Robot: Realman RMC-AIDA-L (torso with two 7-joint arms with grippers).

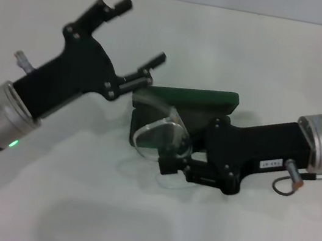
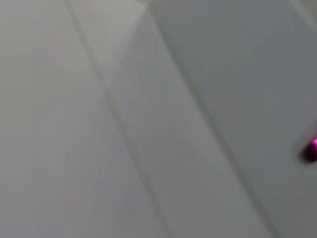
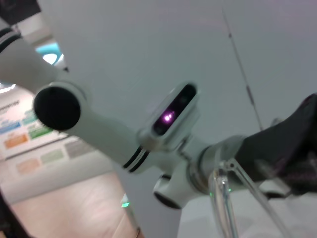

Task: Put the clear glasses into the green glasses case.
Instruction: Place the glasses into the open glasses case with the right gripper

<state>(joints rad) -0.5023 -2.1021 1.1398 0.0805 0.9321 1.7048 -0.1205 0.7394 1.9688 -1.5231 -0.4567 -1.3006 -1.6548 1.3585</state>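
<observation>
Head view: we see the green glasses case (image 1: 193, 110) lying open on the white table (image 1: 72, 205), lid raised at the back, grey inside facing up. The clear glasses (image 1: 159, 136) are held above the case's front-left part, lens curving over its near edge. The right gripper (image 1: 173, 156) reaches in from the right, high over the case front, its fingers pinched on the glasses at the lens end. The left gripper (image 1: 141, 37) is raised at the left, fingers spread wide apart, its lower fingertip just beside the case's back-left corner, holding nothing.

Left wrist view: we see only blurred grey-white surfaces and a small magenta light (image 2: 312, 148) at the edge; no task thing visible.

Right wrist view: we see a clear arm of the glasses (image 3: 225, 198) close to the camera, with the left arm (image 3: 114, 134) and its wrist camera beyond.
</observation>
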